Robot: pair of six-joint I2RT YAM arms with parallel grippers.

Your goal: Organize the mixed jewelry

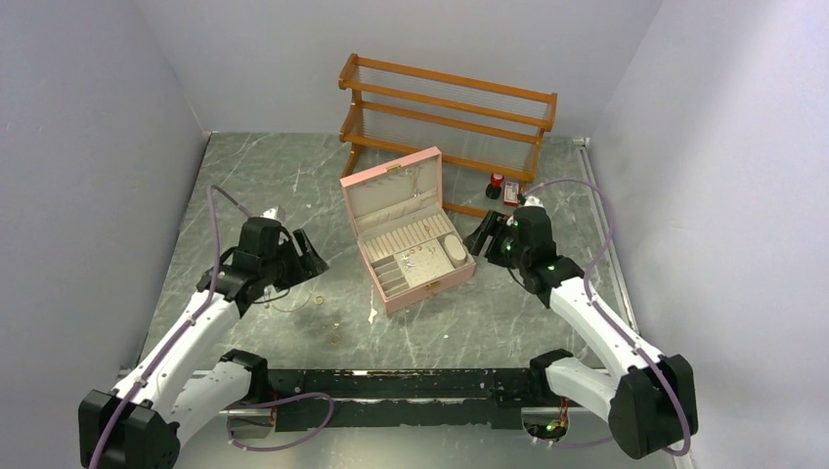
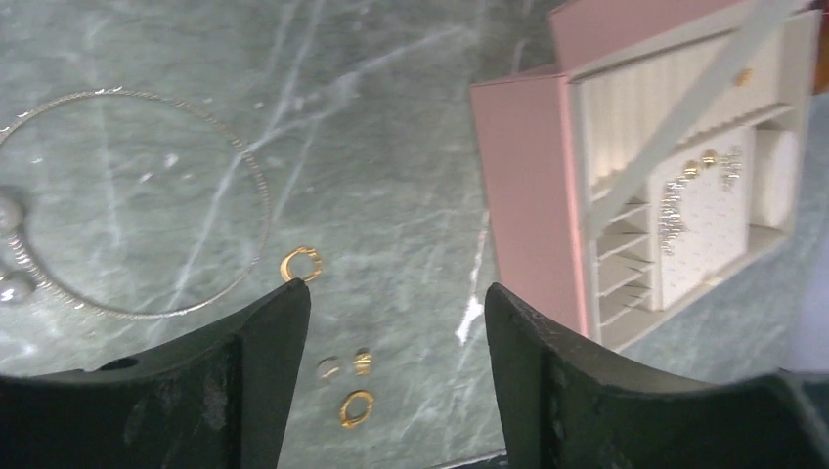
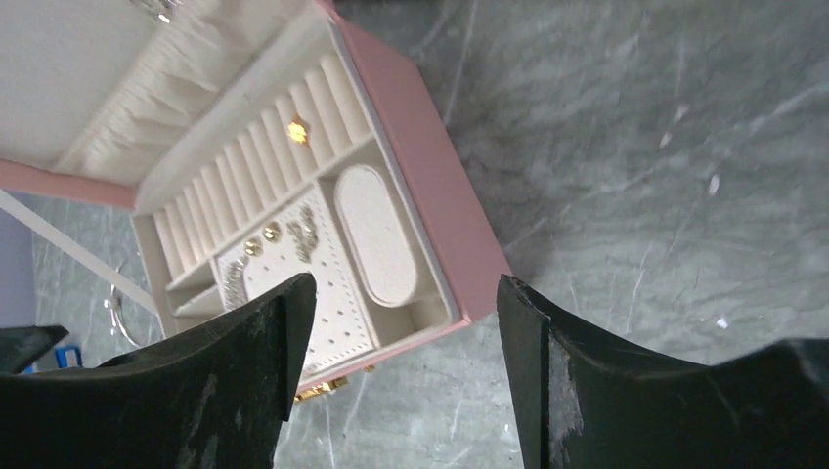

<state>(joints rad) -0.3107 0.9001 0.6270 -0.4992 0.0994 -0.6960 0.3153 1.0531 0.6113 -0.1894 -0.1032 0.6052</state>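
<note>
Pink box (image 1: 427, 286): is sitting near mid-table, turned at an angle, its lid standing open toward the back.
Box contents: the ring rolls (image 3: 244, 156) are holding one gold stud (image 3: 297, 130). The earring panel (image 3: 337, 322) is carrying a few gold and silvery pieces along its upper edge. An oval cushion (image 3: 376, 234) is lying in the compartment beside the panel. The small side slots look empty.
Necklace (image 2: 264, 210): is lying as an open loop on the marble, well apart from the box on its left.
Gold ring (image 2: 301, 264): is resting just outside the loop.
Second ring (image 2: 357, 408): is lying nearer the camera, beside two tiny earring-like bits (image 2: 330, 368).
Left gripper (image 2: 396, 303): is hovering over the loose pieces, jaws standing apart, gripping nothing.
Right gripper (image 3: 406, 285): is hanging over the box's right edge, jaws spread, gripping nothing.
Edges: walls are closing the table (image 1: 469, 327) on the left, back and right. A wooden rack (image 1: 445, 103) is standing at the back behind the box, with a small bottle and a small red-and-white box at its foot near the right gripper.
Room: bare marble is showing between the rings and the box's left wall.
</note>
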